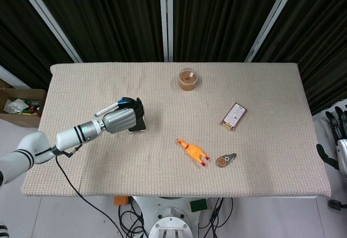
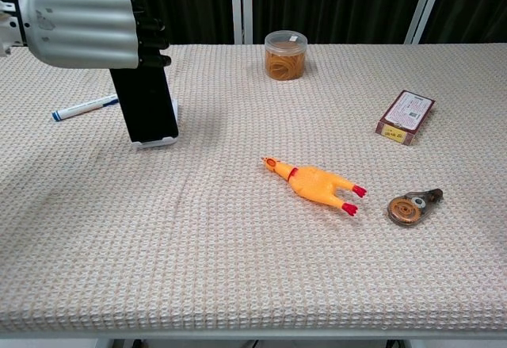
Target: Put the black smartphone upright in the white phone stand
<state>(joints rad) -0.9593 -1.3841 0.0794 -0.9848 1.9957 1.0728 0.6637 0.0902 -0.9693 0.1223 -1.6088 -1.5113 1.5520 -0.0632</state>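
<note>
The black smartphone stands nearly upright at the left of the table, its lower edge in the white phone stand. My left hand grips the phone's top edge from above, its dark fingers wrapped over it. In the head view the left hand covers most of the phone. My right hand hangs off the table's right edge with its fingers apart, holding nothing.
A blue-capped marker lies just left of the stand. A jar of rubber bands stands at the back centre. A brown box, a yellow rubber chicken and a correction tape dispenser lie to the right.
</note>
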